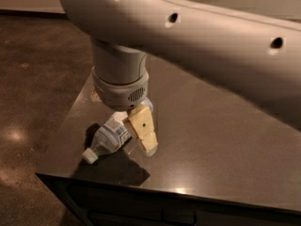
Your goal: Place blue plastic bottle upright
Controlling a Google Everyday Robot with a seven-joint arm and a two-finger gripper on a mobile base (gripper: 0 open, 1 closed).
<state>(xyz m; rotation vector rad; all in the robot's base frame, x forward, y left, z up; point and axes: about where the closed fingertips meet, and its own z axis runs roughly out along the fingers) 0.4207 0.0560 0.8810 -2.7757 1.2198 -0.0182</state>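
Observation:
The blue plastic bottle (109, 136) lies on its side on the dark table (211, 140) near the front left corner. Its white cap (89, 156) points to the front left, and its pale label faces up. My gripper (142, 145) hangs straight down from the thick grey wrist (120, 86) and is open above the bottle's far end, not yet down at its side. The wrist and gripper hide the bottle's base end.
My large arm (197, 36) spans the top of the view and hides the back of the table. The table's front edge (141, 185) runs just below the bottle, and its left edge (66, 121) is close by. Brown floor (33, 79) lies to the left.

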